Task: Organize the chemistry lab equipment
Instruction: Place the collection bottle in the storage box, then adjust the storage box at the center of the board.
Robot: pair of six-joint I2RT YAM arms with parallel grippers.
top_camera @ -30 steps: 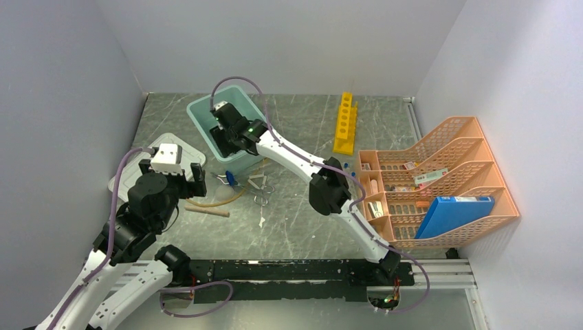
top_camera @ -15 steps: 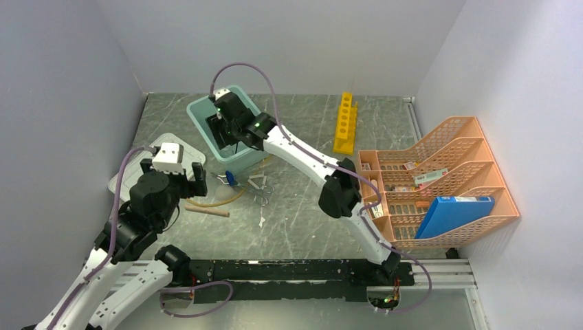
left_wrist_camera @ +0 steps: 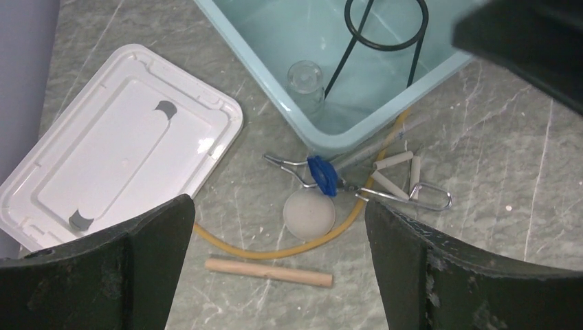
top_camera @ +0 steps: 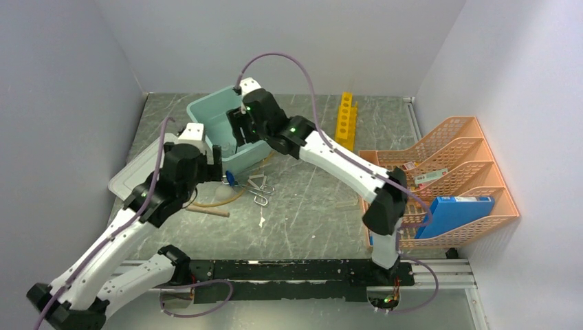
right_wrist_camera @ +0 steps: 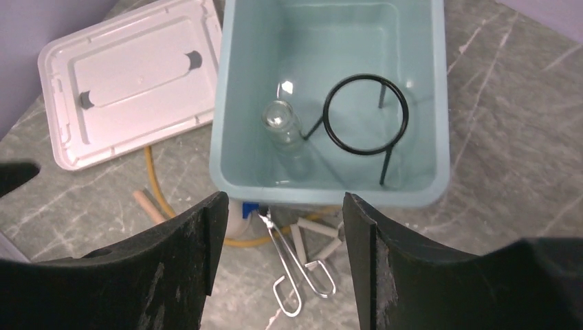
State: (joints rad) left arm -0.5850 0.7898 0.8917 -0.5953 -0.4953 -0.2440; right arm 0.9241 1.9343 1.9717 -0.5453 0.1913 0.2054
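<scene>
The black wire ring stand lies in the pale teal tub beside a clear glass tube. My right gripper is open and empty, above the tub's near wall. My left gripper is open and empty, high over the tan hose, the wooden stick, a white ball and silver wire tongs with a blue piece. White rods of a triangle lie by the tongs. The yellow rack lies at the back. I cannot make out the blue-capped tubes.
The tub's grey-white lid lies left of the tub. The orange mesh organiser with the blue box stands at the right wall. The enclosure walls stand close on the left, back and right.
My right gripper has come up out of the tub and drawn back to its near-right side. My left arm has swung forward and right, over the loose items in front of the tub.
</scene>
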